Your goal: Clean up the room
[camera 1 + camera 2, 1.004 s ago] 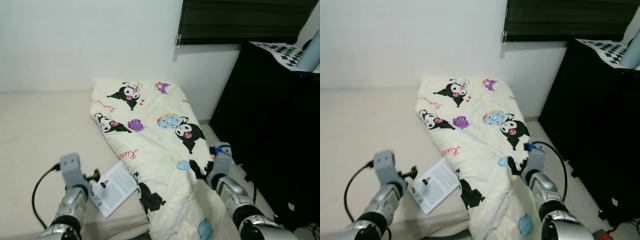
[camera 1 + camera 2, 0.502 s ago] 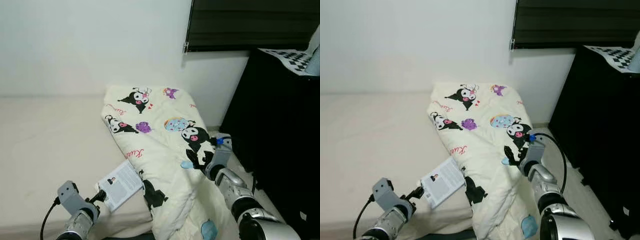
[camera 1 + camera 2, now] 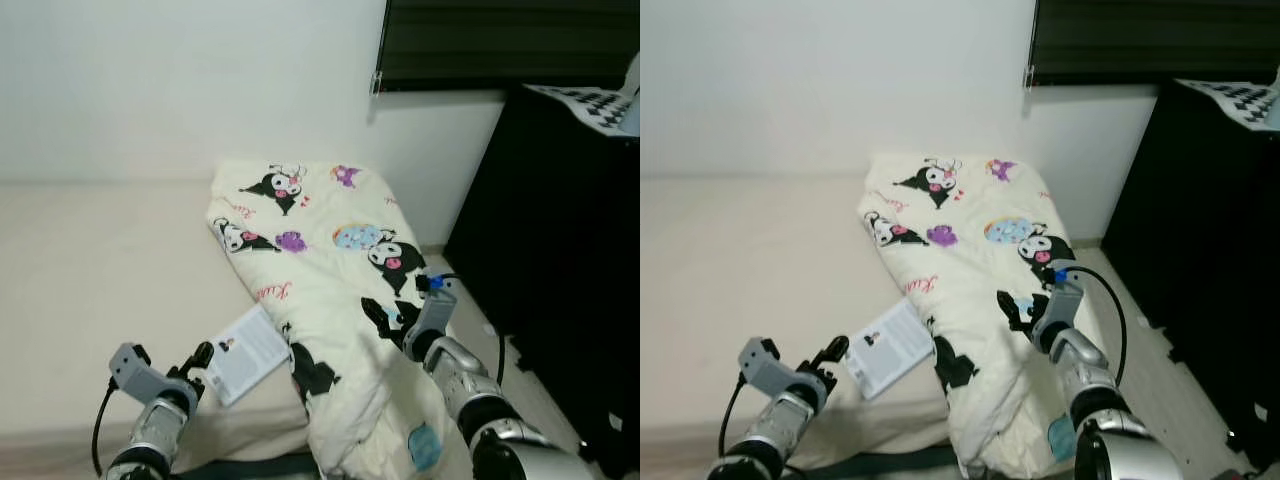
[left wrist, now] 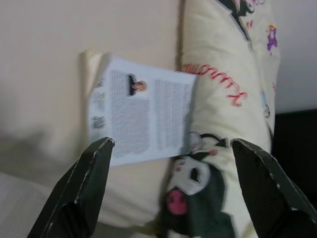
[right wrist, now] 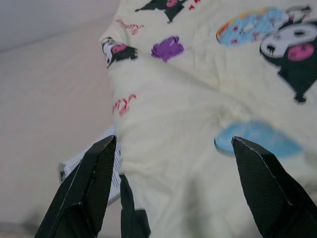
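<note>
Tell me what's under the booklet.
The booklet lies on the beige mattress, its right edge touching the cartoon blanket. Anything directly beneath it is covered.

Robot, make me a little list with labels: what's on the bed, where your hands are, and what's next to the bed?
Bed: beige mattress against a white wall
Blanket: cream cartoon blanket bunched on the bed's right side, draping over the edge
Paper: printed leaflet lying flat on the mattress, one edge against the blanket
Left gripper: left gripper open, low near the bed's front edge, aimed at the leaflet, not touching it
Right gripper: right gripper open, over the blanket
Beside the bed: black cabinet on the right, dark window blind above
</note>
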Tool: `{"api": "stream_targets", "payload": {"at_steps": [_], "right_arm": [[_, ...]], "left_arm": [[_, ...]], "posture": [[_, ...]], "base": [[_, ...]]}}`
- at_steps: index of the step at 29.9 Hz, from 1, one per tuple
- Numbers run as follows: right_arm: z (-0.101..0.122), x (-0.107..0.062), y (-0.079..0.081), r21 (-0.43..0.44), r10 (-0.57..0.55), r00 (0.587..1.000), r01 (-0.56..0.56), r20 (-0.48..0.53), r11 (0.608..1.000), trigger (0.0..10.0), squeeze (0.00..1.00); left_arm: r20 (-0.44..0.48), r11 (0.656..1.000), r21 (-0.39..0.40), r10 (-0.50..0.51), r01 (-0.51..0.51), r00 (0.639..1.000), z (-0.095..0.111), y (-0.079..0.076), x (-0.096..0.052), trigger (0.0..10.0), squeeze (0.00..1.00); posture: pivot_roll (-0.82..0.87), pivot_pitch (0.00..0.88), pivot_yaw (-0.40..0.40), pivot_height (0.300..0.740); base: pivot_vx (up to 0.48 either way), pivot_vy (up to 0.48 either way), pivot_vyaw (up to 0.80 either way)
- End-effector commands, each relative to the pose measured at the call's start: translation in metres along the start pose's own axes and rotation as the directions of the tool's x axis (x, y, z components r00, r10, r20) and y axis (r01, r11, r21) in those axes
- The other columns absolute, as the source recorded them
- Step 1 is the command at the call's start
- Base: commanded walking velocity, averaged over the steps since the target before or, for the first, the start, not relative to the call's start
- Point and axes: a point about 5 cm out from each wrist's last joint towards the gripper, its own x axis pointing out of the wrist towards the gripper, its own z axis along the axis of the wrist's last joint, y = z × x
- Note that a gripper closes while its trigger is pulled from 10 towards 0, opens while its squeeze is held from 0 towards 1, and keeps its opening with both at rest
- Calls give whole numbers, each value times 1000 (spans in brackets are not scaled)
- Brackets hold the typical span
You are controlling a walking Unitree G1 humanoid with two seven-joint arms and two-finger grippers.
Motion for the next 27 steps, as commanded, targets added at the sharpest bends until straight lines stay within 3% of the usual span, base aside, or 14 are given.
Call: {"api": "stream_targets", "payload": {"at_steps": [1,4,6,10,14,16,17,22,26,27], "right_arm": [[-2,-2,-1,39,-6,1000,6,9,999,10000,0],[1,-2,-2,64,-7,1000,5,29,998,10000,0],[4,-2,-3,82,-5,999,1,49,997,10000,0],[10,-3,-5,116,5,996,-15,87,993,10000,0],[13,-4,-5,130,17,994,-31,111,991,10000,0],[14,-4,-5,131,22,993,-37,115,991,10000,0],[14,-4,-4,130,32,993,-47,118,990,10000,0],[11,-6,4,130,82,988,-99,132,987,10000,0],[10,-6,6,126,92,987,-109,134,986,10000,0],[8,-8,9,123,103,986,-119,135,985,10000,0]], "left_arm": [[-1,998,23,-52,52,999,4,-5,2,10000,0],[-32,985,124,-121,124,992,5,-12,3,10000,0],[-58,976,141,-157,163,986,4,-13,3,10000,0],[-59,965,109,-234,239,971,7,-21,4,10000,0],[-54,948,129,-287,292,956,12,-29,7,10000,0],[-50,945,135,-294,298,955,14,-30,7,10000,0],[-35,941,179,-284,286,958,19,-31,8,10000,0],[121,935,275,-265,224,957,59,-43,15,10000,0],[141,929,289,-282,233,949,66,-48,15,10000,0],[136,908,343,-303,242,943,69,-54,16,10000,0]], "posture": [[-69,0,-22,600],[-69,0,-17,585],[-72,0,-12,575],[-73,0,-8,555],[-76,0,-1,540],[-76,0,-1,535],[-77,0,1,530],[-73,0,3,510],[-73,0,6,505],[-73,0,11,500]], "base": [[0,0,0],[0,0,0],[0,0,0],[0,0,0],[0,0,0],[0,0,0],[0,0,0],[0,0,0],[0,0,0],[0,0,0]]}}
